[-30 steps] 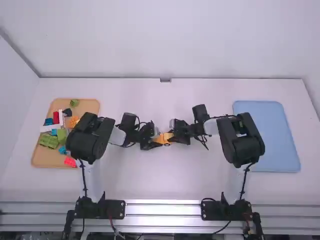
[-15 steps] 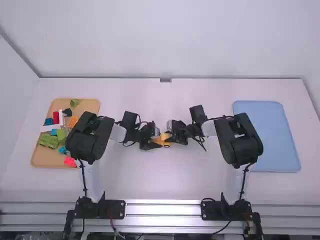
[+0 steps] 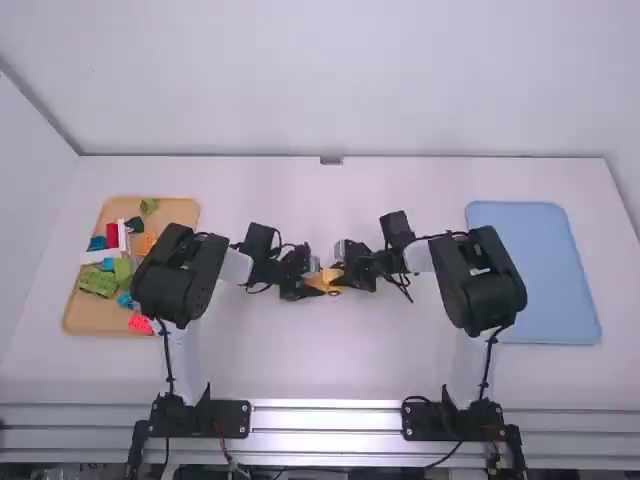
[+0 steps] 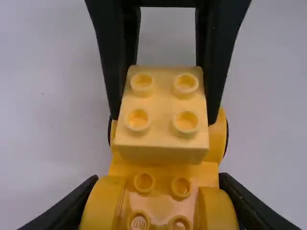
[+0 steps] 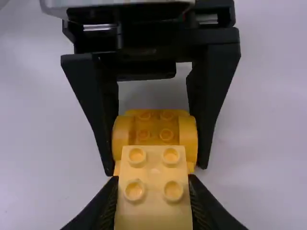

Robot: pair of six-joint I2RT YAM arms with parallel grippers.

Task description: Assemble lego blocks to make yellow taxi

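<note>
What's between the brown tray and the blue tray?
In the high view: the left arm, left gripper, yellow blocks, right gripper and right arm.

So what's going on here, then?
The left gripper has its jaws closed on the rounded sides of a yellow taxi base. The right gripper has its jaws closed on a paler yellow four-stud brick, over the base beside those rounded sides. I can't tell whether it's pressed home. More bricks lie in the tan tray, beyond the left arm.

Yellow blocks [image 3: 328,281] between left gripper [image 3: 314,285] and right gripper [image 3: 344,277], assorted blocks [image 3: 97,282] on tan tray [image 3: 182,212], blue tray [image 3: 535,275].
</note>
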